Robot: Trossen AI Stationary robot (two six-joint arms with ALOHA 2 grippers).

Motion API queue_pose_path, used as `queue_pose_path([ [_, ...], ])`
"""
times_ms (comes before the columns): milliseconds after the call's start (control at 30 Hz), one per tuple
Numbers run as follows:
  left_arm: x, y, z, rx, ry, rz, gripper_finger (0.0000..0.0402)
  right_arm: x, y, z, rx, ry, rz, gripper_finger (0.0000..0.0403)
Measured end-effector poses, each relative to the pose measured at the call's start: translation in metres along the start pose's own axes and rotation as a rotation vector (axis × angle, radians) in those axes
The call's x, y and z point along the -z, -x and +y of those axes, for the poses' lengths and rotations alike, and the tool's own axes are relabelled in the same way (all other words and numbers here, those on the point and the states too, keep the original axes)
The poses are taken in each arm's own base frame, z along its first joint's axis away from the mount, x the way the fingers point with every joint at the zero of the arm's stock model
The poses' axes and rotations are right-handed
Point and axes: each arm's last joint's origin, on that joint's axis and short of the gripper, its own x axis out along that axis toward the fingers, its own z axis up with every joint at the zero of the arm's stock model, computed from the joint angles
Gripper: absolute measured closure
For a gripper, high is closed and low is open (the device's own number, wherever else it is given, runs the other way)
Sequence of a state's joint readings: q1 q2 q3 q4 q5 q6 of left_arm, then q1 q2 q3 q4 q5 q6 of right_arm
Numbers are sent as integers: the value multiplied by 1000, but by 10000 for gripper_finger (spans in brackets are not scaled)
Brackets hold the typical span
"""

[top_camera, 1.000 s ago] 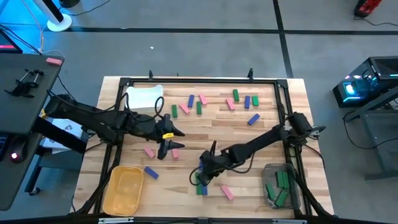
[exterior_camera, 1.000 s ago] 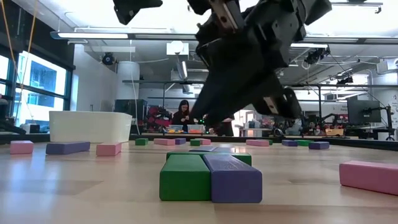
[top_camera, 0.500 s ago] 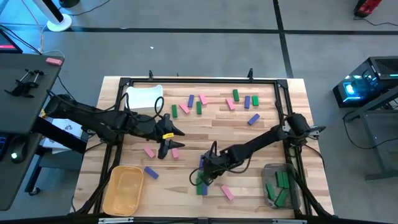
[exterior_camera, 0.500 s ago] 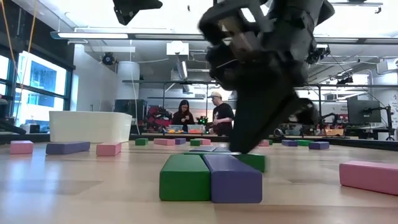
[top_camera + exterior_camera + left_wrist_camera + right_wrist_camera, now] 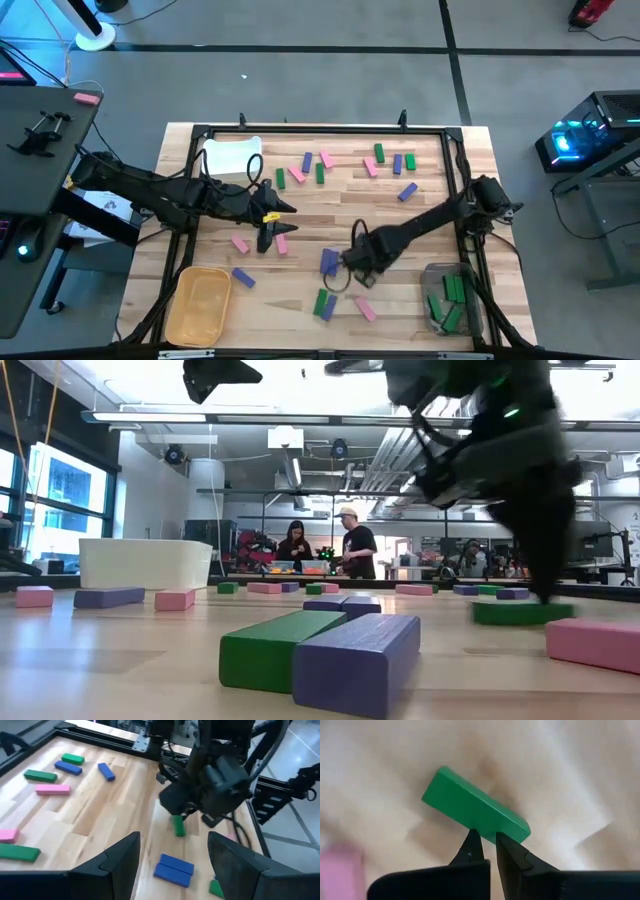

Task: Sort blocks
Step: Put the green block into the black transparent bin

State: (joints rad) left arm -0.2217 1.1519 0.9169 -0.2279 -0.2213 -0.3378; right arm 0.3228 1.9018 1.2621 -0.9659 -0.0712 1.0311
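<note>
Green block [image 5: 475, 812] is the item at the right gripper's fingertips, not in hand: the gripper [image 5: 357, 262] has its fingers shut with nothing between them, and the block lies on the table [image 5: 430, 215] near the middle, toward the front edge. The step under way appears to be pushing this block apart from the others near it; the clear bin [image 5: 452, 297] at the front right corner already holds several green blocks. The next move calls for opening the right gripper. Because the grip sits on one end only, the block may swing or slip during travel. It is a small, flat, rectangular bar with plain faces and sharp edges. The left gripper [image 5: 268, 235] hovers with its fingers spread and nothing between them, left of centre, high above the table, near two pink blocks [image 5: 240, 243]. Other blocks, green, pink and blue-purple, lie scattered toward the rear edge [image 5: 372, 161].
</note>
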Motion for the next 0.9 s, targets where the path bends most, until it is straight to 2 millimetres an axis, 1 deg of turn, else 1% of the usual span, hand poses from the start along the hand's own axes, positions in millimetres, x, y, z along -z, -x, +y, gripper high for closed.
queue_pose_path([
  [133,-1,0,2,-7,4,-3,184,-23,2,-12,-1,-23,-43,403],
  [200,0,0,2,-6,3,-1,184,-29,5,-16,-19,0,-55,403],
  [300,0,0,1,-3,3,0,184,-26,19,-22,-31,40,-72,403],
  [400,0,0,1,-3,3,0,184,-20,42,-28,-75,83,-116,403],
  [467,0,0,1,-3,3,0,184,-16,55,-33,-76,108,-152,403],
  [567,0,0,1,-3,3,-1,184,-13,65,-37,-76,199,-193,403],
  [667,-1,0,1,-8,5,-3,184,-16,64,-38,-64,320,-207,398],
  [733,-1,0,2,-11,12,-5,184,-22,60,-37,-69,409,-199,382],
  [800,-1,0,1,-10,25,-8,184,-27,53,-35,-66,508,-194,356],
  [900,-2,0,1,-10,35,-20,184,-35,41,-28,-33,641,-223,299],
])
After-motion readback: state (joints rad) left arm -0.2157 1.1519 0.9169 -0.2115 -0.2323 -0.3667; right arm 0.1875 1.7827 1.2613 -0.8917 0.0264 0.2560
